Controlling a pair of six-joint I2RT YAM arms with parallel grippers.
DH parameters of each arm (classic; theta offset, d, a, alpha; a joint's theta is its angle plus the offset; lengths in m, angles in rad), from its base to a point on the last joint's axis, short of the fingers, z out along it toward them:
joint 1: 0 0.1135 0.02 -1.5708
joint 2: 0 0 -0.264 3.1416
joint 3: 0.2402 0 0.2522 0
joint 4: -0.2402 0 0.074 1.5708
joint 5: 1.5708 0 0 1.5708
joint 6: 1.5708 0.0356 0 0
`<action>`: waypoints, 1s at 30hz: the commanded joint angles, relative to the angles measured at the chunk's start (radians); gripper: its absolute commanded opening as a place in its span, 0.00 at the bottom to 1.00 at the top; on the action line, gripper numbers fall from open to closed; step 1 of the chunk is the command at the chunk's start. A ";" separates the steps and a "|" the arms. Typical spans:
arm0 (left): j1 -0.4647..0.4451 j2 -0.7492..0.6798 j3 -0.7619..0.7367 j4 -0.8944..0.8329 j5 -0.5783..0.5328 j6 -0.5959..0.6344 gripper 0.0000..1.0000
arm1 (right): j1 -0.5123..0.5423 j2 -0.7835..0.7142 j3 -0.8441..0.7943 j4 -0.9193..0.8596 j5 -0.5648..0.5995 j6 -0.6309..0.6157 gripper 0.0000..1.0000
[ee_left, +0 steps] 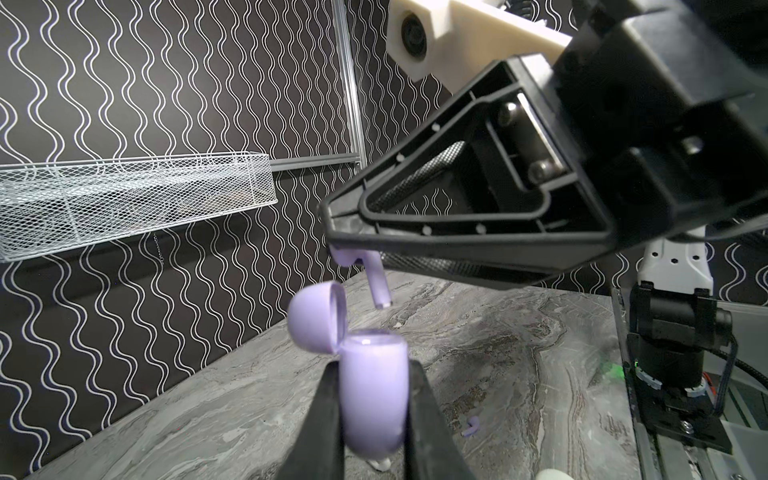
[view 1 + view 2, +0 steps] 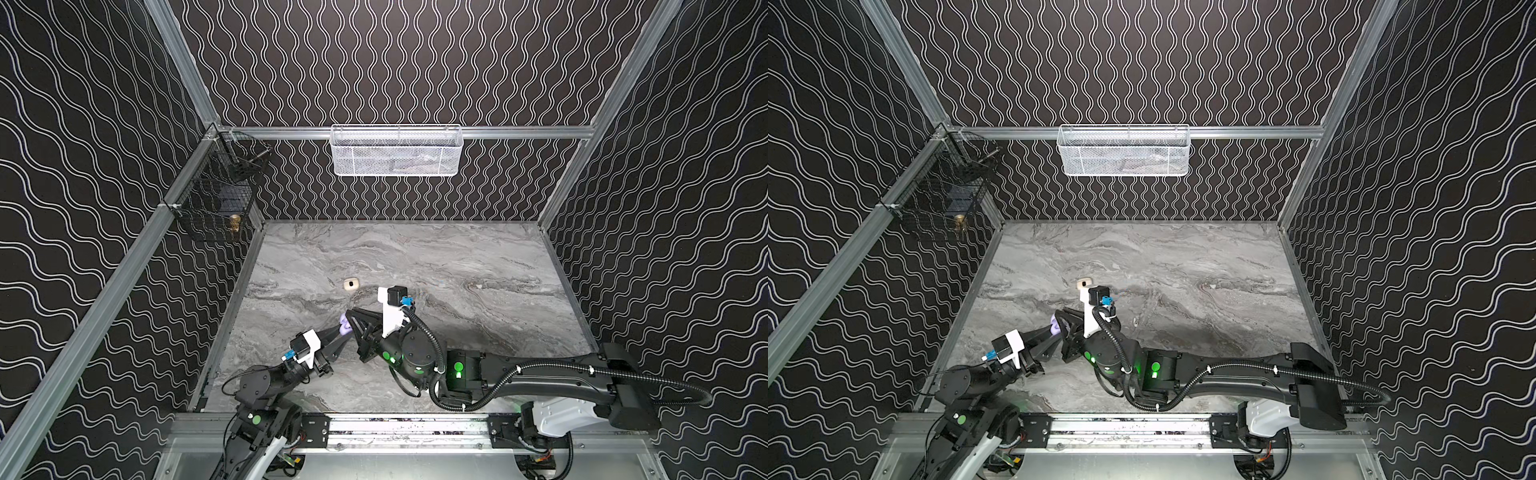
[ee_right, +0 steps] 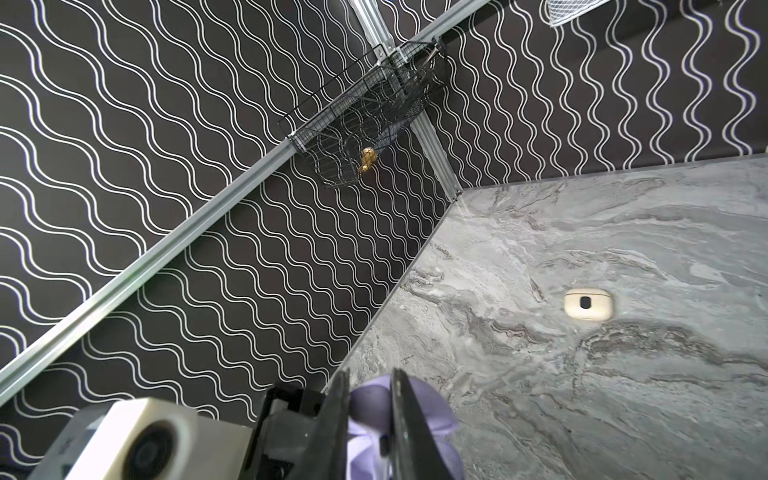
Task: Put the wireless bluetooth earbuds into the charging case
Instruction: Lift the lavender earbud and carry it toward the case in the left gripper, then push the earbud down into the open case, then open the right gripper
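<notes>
Marble table [image 2: 457, 270]: my left gripper [image 1: 374, 368] clamps the open lavender case [image 1: 372, 399], right gripper [image 1: 332, 232] pinches a lavender earbud [image 1: 376, 282] just above it, unseated; cream case [image 2: 351, 284] at 12 o'clock untouched.

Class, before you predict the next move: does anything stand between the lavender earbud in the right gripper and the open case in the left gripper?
Nothing visible does. In the left wrist view only open air separates the earbud from the case; its lid is flipped back, aside.

Open marble table [image 2: 498, 257] toward right and rear; cream case [image 2: 351, 284] out of the way at left-centre.
</notes>
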 commanded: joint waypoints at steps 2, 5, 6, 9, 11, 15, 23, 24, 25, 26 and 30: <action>0.000 -0.003 0.012 0.007 -0.004 0.001 0.00 | 0.003 0.013 0.006 0.055 0.000 0.004 0.05; -0.001 -0.008 0.016 0.003 -0.001 0.000 0.00 | 0.004 0.022 0.010 0.055 0.006 0.000 0.05; -0.002 -0.010 0.016 -0.001 0.000 0.000 0.00 | 0.003 0.024 0.009 0.052 0.009 0.000 0.05; -0.001 -0.015 0.017 -0.007 -0.001 0.000 0.00 | 0.004 0.030 0.003 0.058 0.016 0.004 0.06; -0.001 -0.012 0.015 -0.003 -0.001 -0.002 0.00 | 0.004 0.032 0.002 0.060 0.007 0.011 0.06; -0.001 -0.013 0.019 -0.006 0.000 0.000 0.00 | 0.009 0.037 -0.002 0.052 0.001 0.018 0.05; -0.001 -0.015 0.025 -0.014 -0.004 -0.002 0.00 | 0.016 0.020 -0.055 0.085 0.023 0.011 0.06; 0.000 -0.014 0.027 -0.016 -0.005 -0.004 0.00 | 0.016 0.022 -0.058 0.091 0.023 0.012 0.06; -0.001 -0.015 0.029 -0.018 -0.004 -0.006 0.00 | 0.016 0.025 -0.059 0.096 0.021 0.011 0.06; -0.001 -0.015 0.029 -0.016 -0.001 -0.005 0.00 | 0.016 0.028 -0.057 0.094 0.019 0.012 0.06; -0.001 -0.015 0.026 -0.016 -0.001 -0.002 0.00 | 0.019 0.032 -0.049 0.082 -0.001 0.017 0.05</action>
